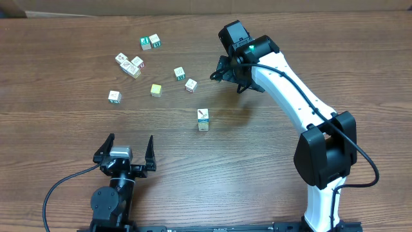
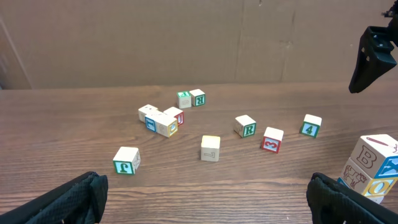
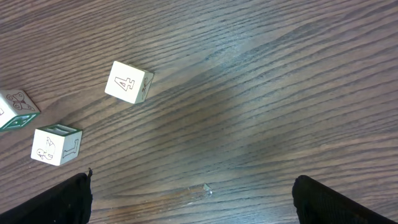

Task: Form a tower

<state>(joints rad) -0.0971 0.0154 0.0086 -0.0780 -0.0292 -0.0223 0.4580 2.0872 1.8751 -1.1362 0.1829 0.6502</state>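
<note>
The table (image 1: 64,129) is dark brown wood with a strong grain. A plain brown board (image 2: 186,37) stands along its far edge.

The tower (image 1: 203,119) stands alone near the middle of the table, on the near side of the scattered cubes and well apart from both arms. From the left wrist, the edge of the view cuts off its right side and a black finger hides its foot. I can read a B on the top cube and see at least one more cube under it, but I cannot tell the full height.

The left gripper (image 1: 130,142) sits near the front edge, spread wide with nothing in it. The right gripper (image 3: 194,202) hangs over bare wood near the cube marked 4 (image 3: 129,83), its jaws out at the corners of its own view and empty. From overhead I cannot pick that cube out beside the black wrist.

By my count there are two arms, one tower and one printed cube with a yellow top (image 1: 156,90). The other loose picture cubes are:
- a pair at the back (image 1: 154,41)
- a clump (image 2: 166,124) of three or four, pressed too close together to separate
- one marked R (image 2: 245,126)
- one marked 3 (image 2: 272,139)
- the 4
- a single cube (image 2: 127,160) off to the left

That makes nine or ten more.
</note>
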